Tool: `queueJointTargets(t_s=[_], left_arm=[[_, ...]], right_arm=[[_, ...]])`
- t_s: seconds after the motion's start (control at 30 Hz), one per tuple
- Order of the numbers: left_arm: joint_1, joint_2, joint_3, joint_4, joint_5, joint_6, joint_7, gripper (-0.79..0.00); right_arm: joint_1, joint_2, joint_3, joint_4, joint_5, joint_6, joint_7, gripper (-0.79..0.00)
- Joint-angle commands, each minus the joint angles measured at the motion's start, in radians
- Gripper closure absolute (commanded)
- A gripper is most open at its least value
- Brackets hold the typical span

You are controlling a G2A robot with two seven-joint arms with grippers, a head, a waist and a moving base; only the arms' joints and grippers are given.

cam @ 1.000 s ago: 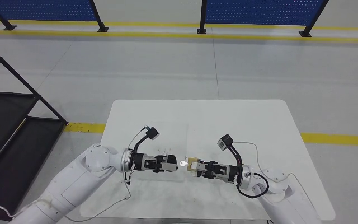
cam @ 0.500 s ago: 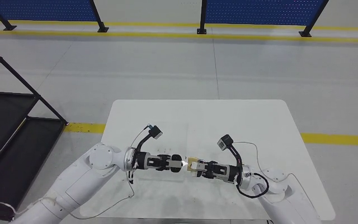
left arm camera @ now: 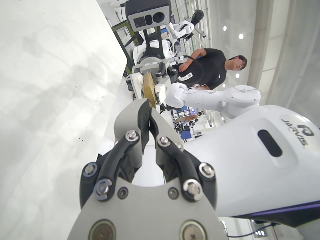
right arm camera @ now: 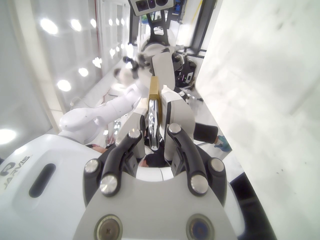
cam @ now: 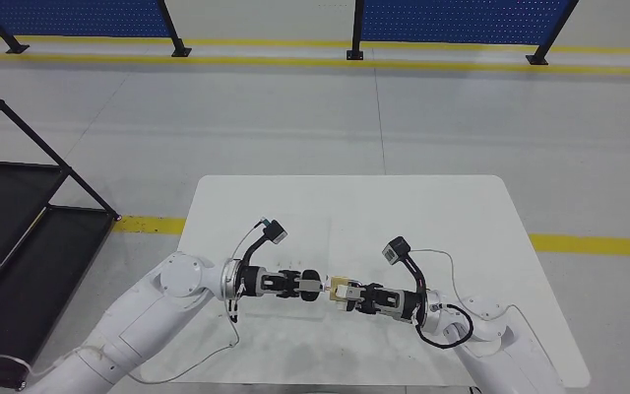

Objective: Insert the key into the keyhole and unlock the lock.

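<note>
The left gripper is pinched almost flat on the key, which reaches the end face of the brass padlock. How far the key sits in the keyhole cannot be told. The right gripper is clamped on the padlock's sides, and the chrome shackle lies back between its fingers. The two grippers meet tip to tip above the white table, near the middle of its edge on the robot's side.
</note>
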Motion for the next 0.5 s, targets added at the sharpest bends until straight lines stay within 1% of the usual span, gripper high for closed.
queueJointTargets(t_s=[0.0,0.23,0.47], left_arm=[[-0.003,-0.003,0.002,0.001,-0.003,0.004,-0.002,0.000],[-0.009,-0.013,0.006,0.007,-0.001,0.009,-0.005,0.000],[-0.005,-0.020,-0.001,-0.001,0.088,-0.046,0.026,0.000]], right_arm=[[0.000,0.000,0.000,0.000,0.000,0.000,0.000,0.000],[0.000,0.000,0.000,0.000,0.000,0.000,0.000,0.000],[0.000,0.000,0.000,0.000,0.000,0.000,0.000,0.000]])
